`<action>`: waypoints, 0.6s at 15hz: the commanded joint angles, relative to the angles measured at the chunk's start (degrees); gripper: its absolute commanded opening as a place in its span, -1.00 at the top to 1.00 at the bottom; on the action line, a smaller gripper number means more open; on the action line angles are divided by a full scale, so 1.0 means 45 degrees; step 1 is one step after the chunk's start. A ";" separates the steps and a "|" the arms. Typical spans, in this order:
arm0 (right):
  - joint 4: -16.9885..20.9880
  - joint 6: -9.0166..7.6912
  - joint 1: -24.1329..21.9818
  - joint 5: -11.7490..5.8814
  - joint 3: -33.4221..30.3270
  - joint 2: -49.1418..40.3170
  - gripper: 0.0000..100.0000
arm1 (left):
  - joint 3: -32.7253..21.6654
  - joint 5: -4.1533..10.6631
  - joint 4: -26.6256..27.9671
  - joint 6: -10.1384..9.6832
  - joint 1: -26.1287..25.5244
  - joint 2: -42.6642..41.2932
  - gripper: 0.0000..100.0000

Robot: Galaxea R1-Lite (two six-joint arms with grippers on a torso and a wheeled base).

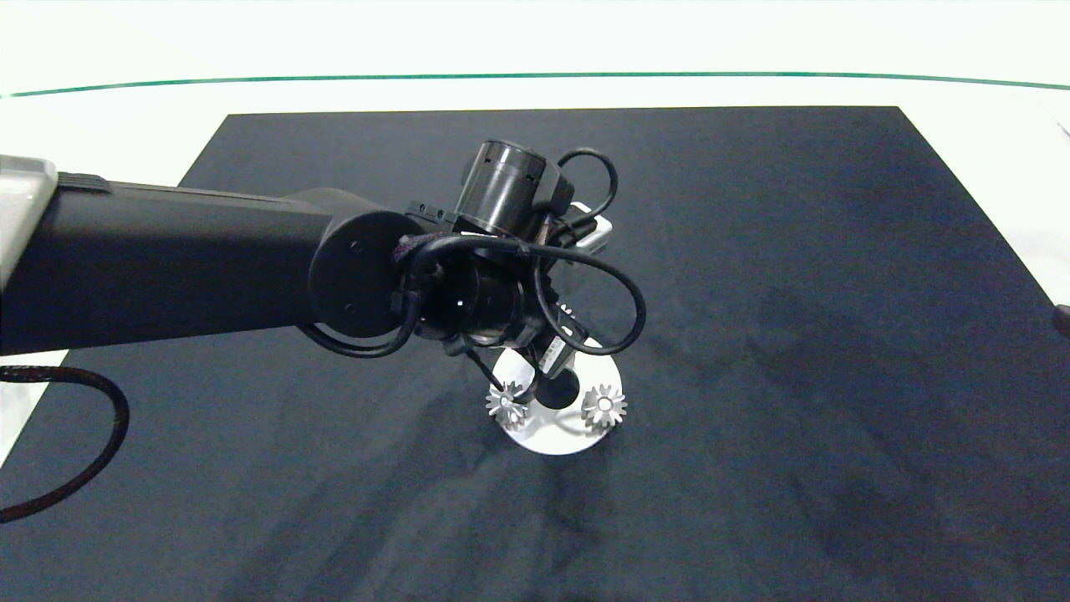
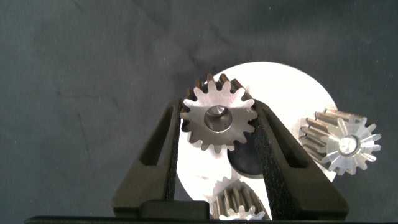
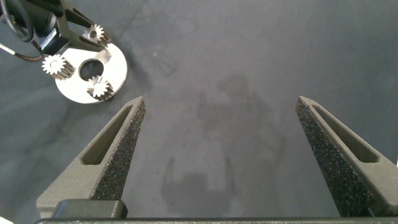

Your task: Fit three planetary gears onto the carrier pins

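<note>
The white carrier disc (image 2: 292, 84) lies on the dark mat. Two silvery planetary gears (image 2: 341, 142) (image 2: 236, 200) sit on carrier pins, and a white pin tip (image 2: 346, 145) shows in the centre of one. My left gripper (image 2: 217, 109) is shut on the third planetary gear (image 2: 217, 121), its fingers pressing the teeth from both sides over the disc's rim area. I cannot tell whether this gear is seated on its pin. In the head view the left wrist (image 1: 493, 251) hides it; only two gears (image 1: 507, 404) (image 1: 603, 405) show. My right gripper (image 3: 217, 124) is open over bare mat.
The black mat (image 1: 794, 334) covers most of the white table (image 1: 125, 125). The left arm's cables (image 1: 602, 293) loop above the disc (image 1: 556, 435). The right wrist view shows the disc (image 3: 115, 78) far from the right gripper.
</note>
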 commanded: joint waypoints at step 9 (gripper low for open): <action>0.0020 -0.0017 0.0003 -0.0022 0.0001 0.0022 -1.00 | -0.0002 0.0027 0.0045 0.0017 0.0000 0.0005 0.62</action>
